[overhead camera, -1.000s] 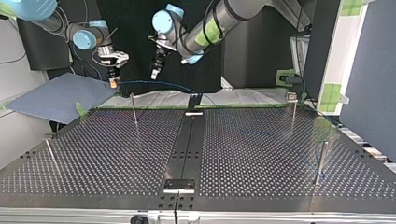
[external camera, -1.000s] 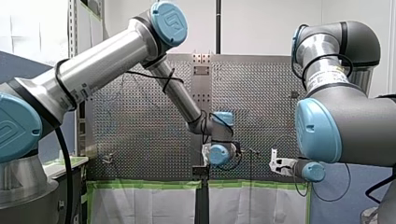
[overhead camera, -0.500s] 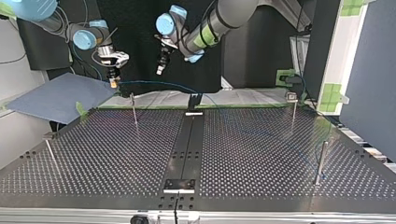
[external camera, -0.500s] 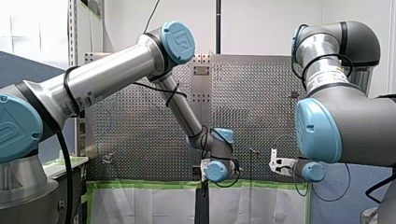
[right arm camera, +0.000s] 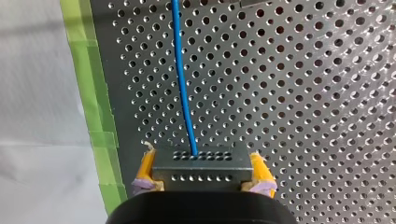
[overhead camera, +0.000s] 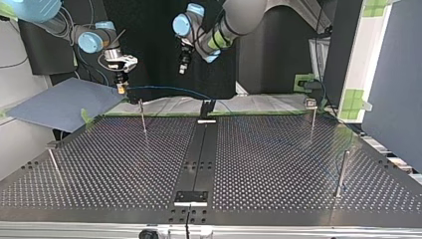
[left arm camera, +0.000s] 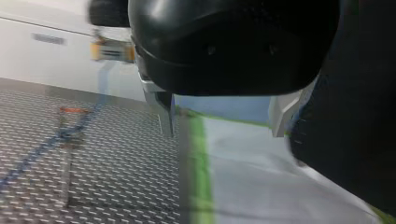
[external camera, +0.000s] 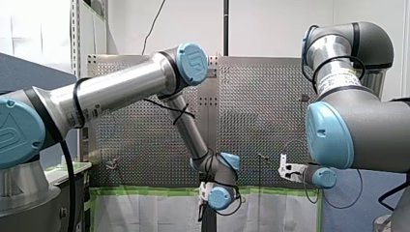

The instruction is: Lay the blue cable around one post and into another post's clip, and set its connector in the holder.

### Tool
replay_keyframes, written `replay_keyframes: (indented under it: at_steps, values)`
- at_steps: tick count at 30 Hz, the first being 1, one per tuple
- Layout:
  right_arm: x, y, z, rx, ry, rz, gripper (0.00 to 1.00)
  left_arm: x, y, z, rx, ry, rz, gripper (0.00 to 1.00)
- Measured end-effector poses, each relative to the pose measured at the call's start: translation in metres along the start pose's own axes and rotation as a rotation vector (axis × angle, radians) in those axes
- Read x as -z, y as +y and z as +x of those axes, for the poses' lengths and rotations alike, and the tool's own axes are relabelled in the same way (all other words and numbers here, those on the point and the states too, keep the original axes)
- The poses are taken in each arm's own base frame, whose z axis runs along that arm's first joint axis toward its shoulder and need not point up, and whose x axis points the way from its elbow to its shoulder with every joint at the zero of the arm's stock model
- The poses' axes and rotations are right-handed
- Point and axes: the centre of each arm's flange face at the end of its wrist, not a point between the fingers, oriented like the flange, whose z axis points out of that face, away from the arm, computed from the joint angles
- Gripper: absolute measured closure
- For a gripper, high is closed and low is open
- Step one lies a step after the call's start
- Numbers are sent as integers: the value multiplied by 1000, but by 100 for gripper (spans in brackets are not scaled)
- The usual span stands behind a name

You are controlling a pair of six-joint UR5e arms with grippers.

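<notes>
My right gripper (right arm camera: 201,184), with yellow pads, is shut on the grey metal connector (right arm camera: 201,163). The blue cable (right arm camera: 182,84) leaves the connector and runs ahead over the perforated table. In the top view my right gripper (overhead camera: 121,87) holds the connector above the table's far left edge, just beyond a thin post (overhead camera: 143,117). From there the cable (overhead camera: 169,88) arcs toward the black holder (overhead camera: 207,107). My left gripper (overhead camera: 183,67) hangs high above the far edge with nothing in it. Its metal fingers (left arm camera: 166,114) stand open over the green tape.
More posts stand at the top view's right (overhead camera: 312,119), near right (overhead camera: 342,172) and near left (overhead camera: 54,167). A second black fixture (overhead camera: 190,196) sits at the near middle. A blue-grey sheet (overhead camera: 59,102) lies beyond the far left corner. Green tape (left arm camera: 198,154) lines the table edge.
My left arm has swung toward the top view's right and lower in the front view, its gripper still open. My right gripper and the connector have not moved.
</notes>
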Motion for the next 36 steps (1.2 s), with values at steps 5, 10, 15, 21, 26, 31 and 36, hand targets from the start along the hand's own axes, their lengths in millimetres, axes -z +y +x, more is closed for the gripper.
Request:
replay_keyframes:
  at_steps: [5, 10, 15, 21, 26, 31, 36]
  values:
    - [0, 0, 0, 0, 0, 1, 100, 7, 5, 29, -55, 32, -37, 0]
    - [0, -1, 0, 0, -1, 2, 100, 16, 7, 55, -92, 63, -49, 0]
    - [0, -1, 0, 0, -1, 2, 100, 28, 7, 81, -139, 100, -52, 0]
    - [0, -1, 0, 0, -1, 1, 100, 37, 1, 75, -169, 113, -55, 0]
    - [0, -1, 0, 0, -1, 2, 100, 39, -5, 53, -171, 97, -63, 0]
    - [0, -1, 0, 1, -1, 2, 100, 38, -9, 29, -161, 75, -74, 0]
    - [0, -2, 0, 1, -1, 3, 100, 33, -9, 9, -145, 54, -83, 0]
